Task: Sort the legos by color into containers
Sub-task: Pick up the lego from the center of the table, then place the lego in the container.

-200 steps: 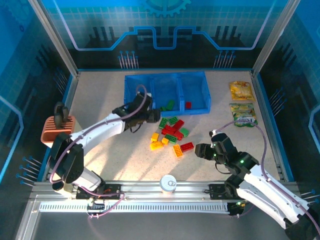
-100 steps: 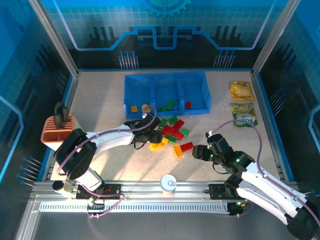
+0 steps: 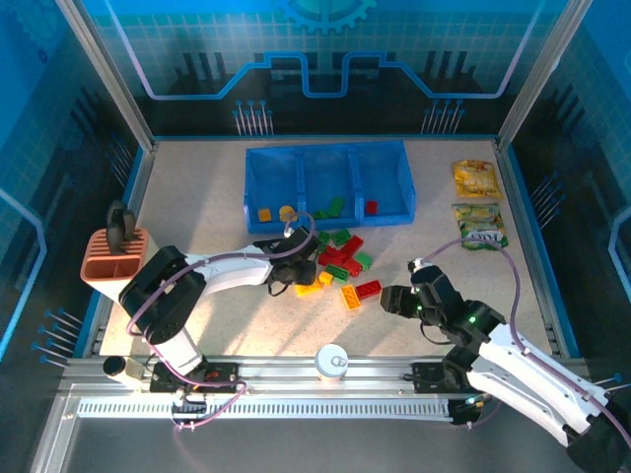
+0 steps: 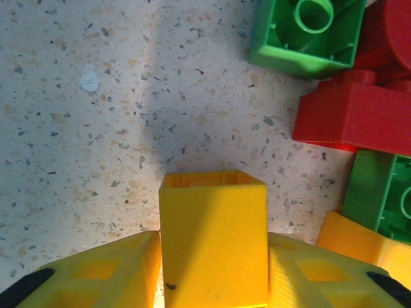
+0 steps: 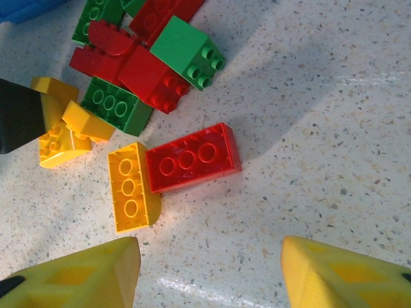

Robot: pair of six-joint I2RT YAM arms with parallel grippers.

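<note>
Robot lab cell: aluminium frame posts (image 3: pixel 106 71), blue back panel (image 3: pixel 394 49) with gear graphic (image 3: pixel 330 10), extrusion rail (image 3: pixel 286 372) at near edge, speckled table (image 3: pixel 207 197).

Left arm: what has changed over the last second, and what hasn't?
The left pincer swung back from the front edge of the blue tray to the brick pile and now grips a yellow brick between its fingers. The right pincer barely shifted, open, short of the red brick. Tray, pile and snack packets stayed put.
</note>
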